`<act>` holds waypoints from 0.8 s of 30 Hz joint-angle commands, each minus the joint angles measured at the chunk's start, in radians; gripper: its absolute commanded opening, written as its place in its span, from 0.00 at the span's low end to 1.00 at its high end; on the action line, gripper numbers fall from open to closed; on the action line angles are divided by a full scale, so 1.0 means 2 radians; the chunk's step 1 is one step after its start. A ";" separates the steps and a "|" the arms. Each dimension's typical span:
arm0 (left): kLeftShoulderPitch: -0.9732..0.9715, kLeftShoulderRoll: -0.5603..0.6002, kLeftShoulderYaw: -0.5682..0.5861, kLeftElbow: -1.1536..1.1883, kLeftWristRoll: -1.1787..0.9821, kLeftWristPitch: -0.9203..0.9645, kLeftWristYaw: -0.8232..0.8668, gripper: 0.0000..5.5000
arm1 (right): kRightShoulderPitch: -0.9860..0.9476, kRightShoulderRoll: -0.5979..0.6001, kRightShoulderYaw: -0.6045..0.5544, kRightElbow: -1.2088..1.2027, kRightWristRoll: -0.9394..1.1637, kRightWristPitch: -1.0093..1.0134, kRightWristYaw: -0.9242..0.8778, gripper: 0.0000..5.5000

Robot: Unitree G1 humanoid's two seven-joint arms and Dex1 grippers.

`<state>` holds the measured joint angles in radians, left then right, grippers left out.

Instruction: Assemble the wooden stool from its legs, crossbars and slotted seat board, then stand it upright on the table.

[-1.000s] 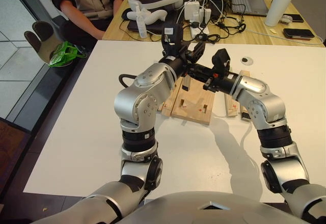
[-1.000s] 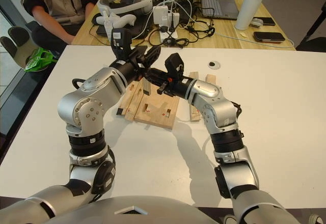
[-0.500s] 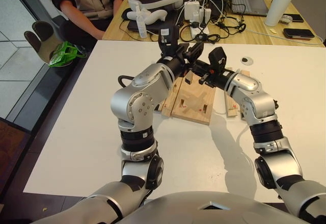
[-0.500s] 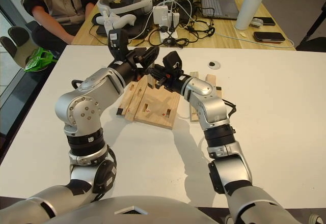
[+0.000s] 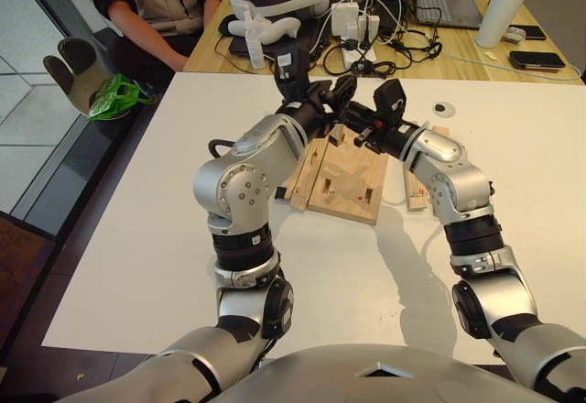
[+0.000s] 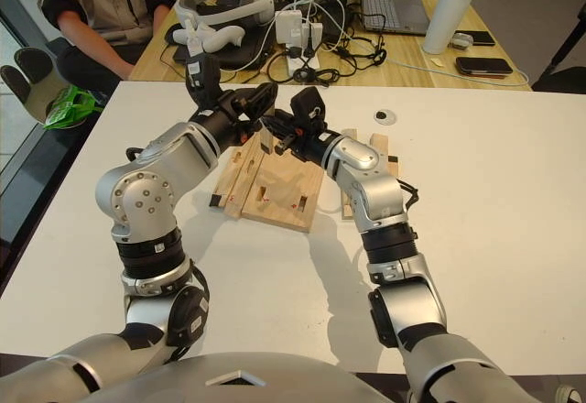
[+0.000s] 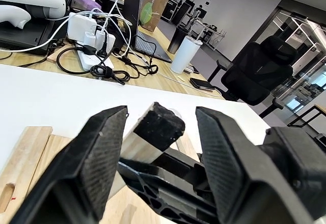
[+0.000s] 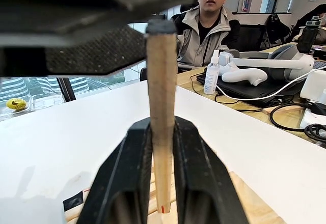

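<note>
My right gripper [image 8: 162,127] is shut on a wooden leg [image 8: 162,81], held upright above the slotted seat board [image 5: 348,188], which lies flat on the white table [image 5: 137,238]. The leg's black-capped top [image 7: 159,126] stands between the fingers [image 7: 102,147] of my left gripper [image 5: 331,110], which is open around it with a gap on one side. Both grippers meet over the board's far edge. More wooden legs and crossbars lie flat on the left [image 5: 300,179] and right [image 5: 417,188] of the board.
A small round disc [image 5: 444,108] lies on the table past the right arm. Behind the table stands a wooden desk [image 5: 458,50] with a headset, cables, a laptop and a white tumbler [image 5: 503,9]. There is bare table in front and to the right.
My right gripper has carried the leg toward the far side of the board. My left gripper has shifted a little left and now straddles the leg's top.
</note>
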<state>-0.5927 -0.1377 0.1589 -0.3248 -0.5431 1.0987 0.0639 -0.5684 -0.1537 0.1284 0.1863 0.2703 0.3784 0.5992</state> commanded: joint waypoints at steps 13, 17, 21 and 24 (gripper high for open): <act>-0.013 -0.023 -0.007 -0.004 -0.054 -0.003 0.008 0.45 | -0.035 0.027 -0.012 0.028 -0.003 -0.009 -0.010 0.07; -0.023 -0.003 0.012 0.016 -0.038 -0.031 0.025 0.45 | -0.027 0.017 -0.012 0.007 -0.015 0.001 -0.025 0.07; -0.030 0.028 0.037 0.028 -0.012 -0.074 0.042 0.45 | -0.005 -0.006 -0.005 -0.046 -0.086 0.056 -0.114 0.07; -0.029 0.028 0.054 0.027 -0.005 -0.099 0.057 0.45 | 0.026 -0.005 -0.015 -0.106 -0.123 0.113 -0.183 0.07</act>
<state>-0.6407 -0.0790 0.2471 -0.2728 -0.5688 0.9291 0.1498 -0.5637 -0.1670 0.1108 0.0600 0.0775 0.5266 0.3209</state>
